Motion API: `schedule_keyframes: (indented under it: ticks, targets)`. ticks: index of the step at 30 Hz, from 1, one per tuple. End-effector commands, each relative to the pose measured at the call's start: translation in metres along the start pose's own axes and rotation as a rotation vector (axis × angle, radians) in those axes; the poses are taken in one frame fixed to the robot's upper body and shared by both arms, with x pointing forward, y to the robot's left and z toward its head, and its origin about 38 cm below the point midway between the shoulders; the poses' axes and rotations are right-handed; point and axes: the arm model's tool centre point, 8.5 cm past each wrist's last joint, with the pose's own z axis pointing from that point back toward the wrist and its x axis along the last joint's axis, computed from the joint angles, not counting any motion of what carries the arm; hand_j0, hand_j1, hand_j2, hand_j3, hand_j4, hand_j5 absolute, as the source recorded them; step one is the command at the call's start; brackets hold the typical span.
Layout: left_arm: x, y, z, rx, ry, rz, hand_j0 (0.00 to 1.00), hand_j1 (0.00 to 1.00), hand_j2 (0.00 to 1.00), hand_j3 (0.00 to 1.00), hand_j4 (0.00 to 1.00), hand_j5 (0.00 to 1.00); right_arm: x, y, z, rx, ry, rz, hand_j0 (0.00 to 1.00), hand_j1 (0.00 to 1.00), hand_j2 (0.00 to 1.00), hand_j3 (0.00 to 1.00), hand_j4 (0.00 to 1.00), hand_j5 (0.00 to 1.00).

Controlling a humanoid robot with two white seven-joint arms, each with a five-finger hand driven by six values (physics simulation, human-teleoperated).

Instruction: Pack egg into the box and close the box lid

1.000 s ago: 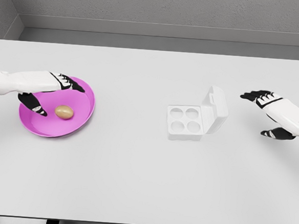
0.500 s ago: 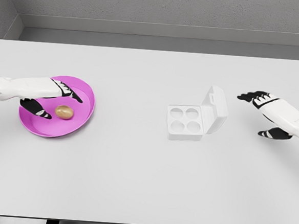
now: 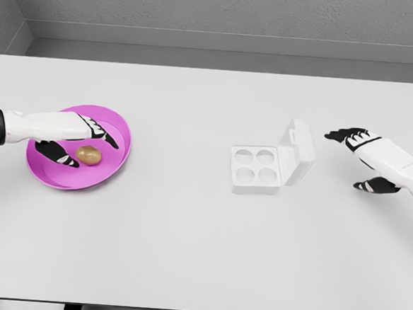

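A brown egg lies in a pink plate at the left of the table. My left hand hangs over the plate, thumb just left of the egg and fingers arched above it, open and not closed on it. A white four-cup egg box sits right of centre, its lid standing open on the right side, all cups empty. My right hand hovers open to the right of the lid, apart from it.
The white table runs to a grey back wall. Its front edge shows at the bottom of the picture.
My left hand has lowered and closed in around the egg, thumb sliding toward it. My right hand has drifted slightly left toward the lid and lower.
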Motion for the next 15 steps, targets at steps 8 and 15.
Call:
schedule_keyframes:
  ticks: [8,15]
  targets:
    - [0.0,-0.007,-0.001,0.007,-0.001,0.018,0.83,0.83,0.83,0.83,0.83,0.83,-0.004,0.004,-0.013,0.029,0.0,0.001,1.0,1.0,1.0,1.0,1.0,1.0]
    - [-0.001,-0.01,-0.001,0.006,0.001,0.024,0.83,0.83,0.83,0.83,0.83,0.83,-0.002,0.005,-0.015,0.031,-0.006,0.003,1.0,1.0,1.0,1.0,1.0,1.0]
